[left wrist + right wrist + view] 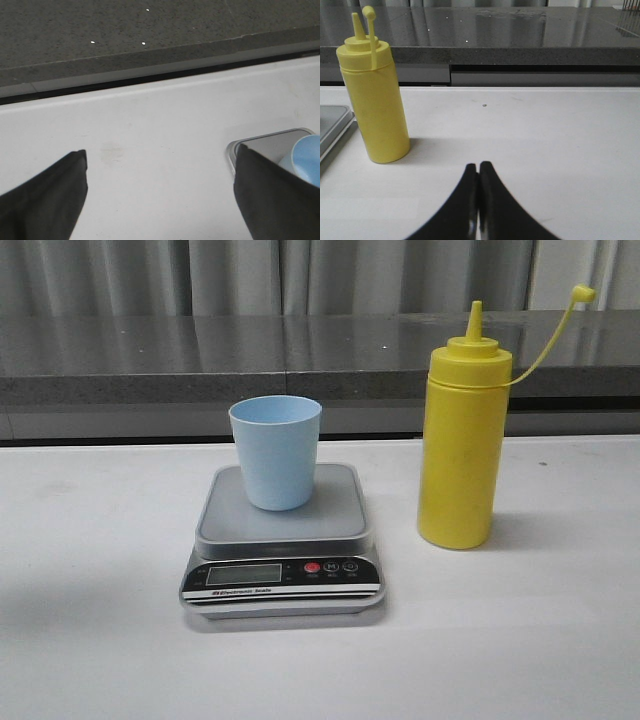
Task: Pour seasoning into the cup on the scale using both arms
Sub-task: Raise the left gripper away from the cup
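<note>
Right beside scale [282,540], seasoning [461,440] stands apart.

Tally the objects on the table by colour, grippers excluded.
Yellow: 1, the squeeze bottle
Light blue: 1, the cup
Silver-grey and black: 1, the scale, with the cup standing on it
Total: 3

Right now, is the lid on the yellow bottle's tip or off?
Off. The little cap dangles on its thin strap away from the bottle, and the pointed tip is bare. The bottle stands upright beside the scale.
</note>
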Action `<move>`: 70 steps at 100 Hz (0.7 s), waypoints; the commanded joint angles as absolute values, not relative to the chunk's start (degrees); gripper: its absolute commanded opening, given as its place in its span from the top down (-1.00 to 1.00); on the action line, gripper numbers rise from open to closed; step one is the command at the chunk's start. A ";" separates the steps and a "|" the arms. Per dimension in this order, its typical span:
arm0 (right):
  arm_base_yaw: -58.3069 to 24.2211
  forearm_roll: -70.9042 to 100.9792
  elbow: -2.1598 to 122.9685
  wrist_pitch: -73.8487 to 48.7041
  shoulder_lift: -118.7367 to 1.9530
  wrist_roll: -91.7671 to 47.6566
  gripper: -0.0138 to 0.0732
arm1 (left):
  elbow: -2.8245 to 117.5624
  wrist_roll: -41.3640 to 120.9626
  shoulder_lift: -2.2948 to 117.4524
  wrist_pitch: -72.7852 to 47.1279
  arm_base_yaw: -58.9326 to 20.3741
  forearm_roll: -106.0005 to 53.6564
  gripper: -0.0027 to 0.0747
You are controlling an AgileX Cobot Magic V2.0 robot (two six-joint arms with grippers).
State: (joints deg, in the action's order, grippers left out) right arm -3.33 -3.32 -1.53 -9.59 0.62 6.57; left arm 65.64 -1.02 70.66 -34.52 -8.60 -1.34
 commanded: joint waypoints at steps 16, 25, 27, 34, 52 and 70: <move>-2.87 -3.34 -0.37 -4.94 1.74 6.15 0.84 | 47.58 -1.12 52.55 -19.36 -5.78 -1.47 -0.56; -2.87 -3.34 -0.37 -4.94 1.74 6.15 0.84 | 40.99 -1.12 46.50 -16.59 -5.69 -1.78 -0.56; -2.87 -3.34 -0.37 -4.94 1.74 6.15 0.84 | 39.61 -1.12 44.92 -16.03 -5.69 -1.92 -0.56; -2.87 -3.34 -0.37 -4.94 1.74 6.15 0.84 | 35.41 -1.12 39.72 -14.68 -5.69 -2.26 -0.56; -2.87 -3.34 -0.37 -4.94 1.74 6.15 0.84 | 27.62 -1.12 27.54 -14.50 -5.69 -2.49 -0.56; -2.87 -3.34 -0.37 -4.94 1.74 6.15 0.84 | 22.61 -1.12 19.05 -14.50 -5.69 -2.49 -0.56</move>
